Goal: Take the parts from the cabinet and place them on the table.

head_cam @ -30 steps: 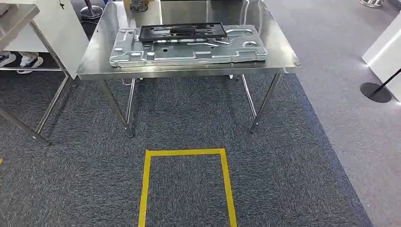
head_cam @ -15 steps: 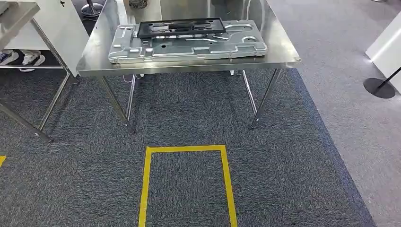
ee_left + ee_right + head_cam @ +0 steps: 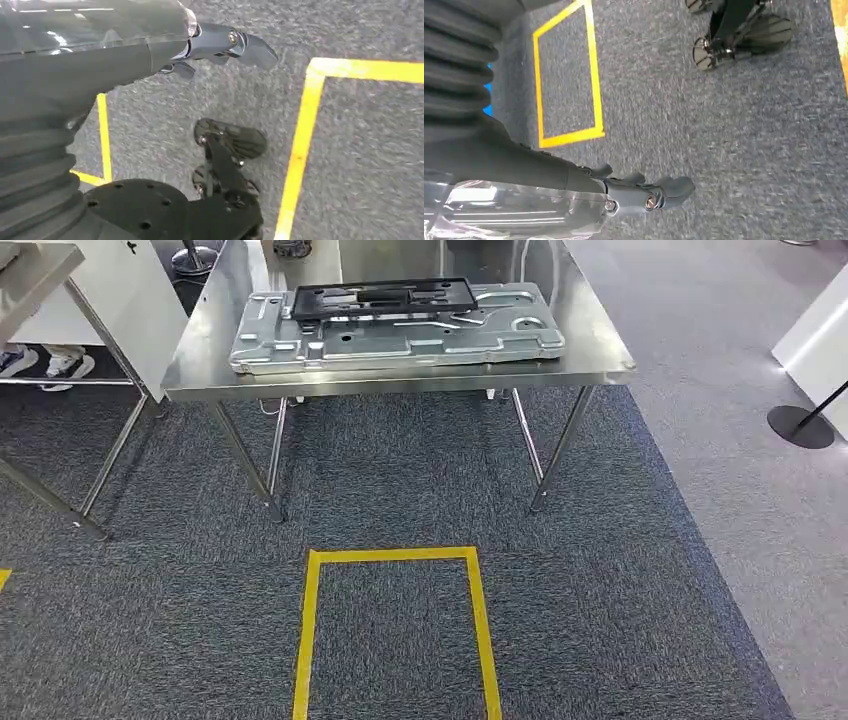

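Large stamped metal panel [image 3: 397, 337] lay flat on the steel table [image 3: 600, 355], a black frame [image 3: 382, 298] resting on its far half. Judged: both parts placed, delivery step looks done; whether more parts wait in the cabinet could not be told. Yellow tape square [image 3: 394, 558] marked the carpet [image 3: 620, 620] just in front of the table. Left robot hand [image 3: 220, 47] hung over the carpet near a tape line, fingers extended and slightly apart, holding nothing. Right robot hand [image 3: 644, 195] likewise hung low over the carpet, fingers loosely extended, nothing held. Second table [image 3: 30, 270] at far left, shoes [image 3: 45, 362] of a person behind it; a stanchion base [image 3: 800, 426] at right. No legible brands, labels or writing.
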Motion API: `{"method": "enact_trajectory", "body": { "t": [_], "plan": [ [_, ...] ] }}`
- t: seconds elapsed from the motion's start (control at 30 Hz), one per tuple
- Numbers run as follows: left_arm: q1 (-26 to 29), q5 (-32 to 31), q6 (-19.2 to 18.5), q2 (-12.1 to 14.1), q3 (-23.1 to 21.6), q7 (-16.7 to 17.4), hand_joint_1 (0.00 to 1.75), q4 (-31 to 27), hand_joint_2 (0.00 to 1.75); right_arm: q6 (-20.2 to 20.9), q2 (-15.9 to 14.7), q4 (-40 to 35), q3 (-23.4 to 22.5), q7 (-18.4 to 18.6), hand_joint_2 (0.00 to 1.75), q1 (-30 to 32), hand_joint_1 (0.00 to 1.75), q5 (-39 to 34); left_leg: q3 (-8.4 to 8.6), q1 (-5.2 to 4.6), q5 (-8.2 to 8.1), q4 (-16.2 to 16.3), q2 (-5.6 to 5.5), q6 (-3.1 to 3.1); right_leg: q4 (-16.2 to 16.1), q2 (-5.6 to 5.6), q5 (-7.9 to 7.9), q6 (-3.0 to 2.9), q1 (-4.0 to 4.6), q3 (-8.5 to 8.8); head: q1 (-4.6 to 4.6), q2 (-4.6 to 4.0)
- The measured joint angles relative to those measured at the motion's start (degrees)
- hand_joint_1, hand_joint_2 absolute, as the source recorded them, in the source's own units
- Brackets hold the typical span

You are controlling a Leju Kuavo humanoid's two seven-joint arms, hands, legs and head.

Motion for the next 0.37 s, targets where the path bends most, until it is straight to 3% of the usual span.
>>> {"method": "enact_trajectory", "body": {
  "t": [0.07, 0.1, 0.13, 0.37],
  "plan": [
    [0.5, 2.4, 0.2, 0.2, -3.1, 1.0, 0.00, -0.1, 1.75, 0.7, 0.0, -0.4, 0.9, 0.3, 1.75, 0.4, 0.00, -1.4, 0.00, -0.01, 0.00, 0.0, 0.00, 0.00, 0.0, 0.00, 0.00, 0.00, -0.01, 0.00, 0.00, 0.00],
    [0.7, 3.6, 0.3, 0.3, -4.6, 1.5, 0.00, -0.3, 0.00, 0.8, 0.0, -0.7, 1.4, 0.4, 1.75, 0.6, 0.00, -2.0, -0.02, -0.02, -0.01, 0.0, 0.00, 0.01, 0.0, 0.00, 0.00, 0.00, -0.01, 0.00, 0.02, 0.00],
    [1.0, 4.8, 0.4, 0.3, -6.2, 1.9, 0.00, -0.6, 0.00, 1.0, 0.0, -0.9, 1.9, 0.4, 0.00, 0.8, 0.00, -2.7, -0.03, -0.02, -0.01, 0.0, 0.00, 0.01, 0.0, 0.00, 0.00, 0.00, -0.02, 0.00, 0.00, 0.00],
    [3.0, 12.9, 0.7, 1.1, -17.5, 5.1, 0.00, -2.1, 0.00, 2.9, 0.0, -2.6, 5.6, 1.0, 0.00, 2.3, 0.00, -7.2, -0.02, -0.02, -0.01, 0.0, 0.00, 0.00, 0.0, 0.00, 0.00, 0.00, -0.01, 0.00, 0.00, 0.00]
  ]
}}
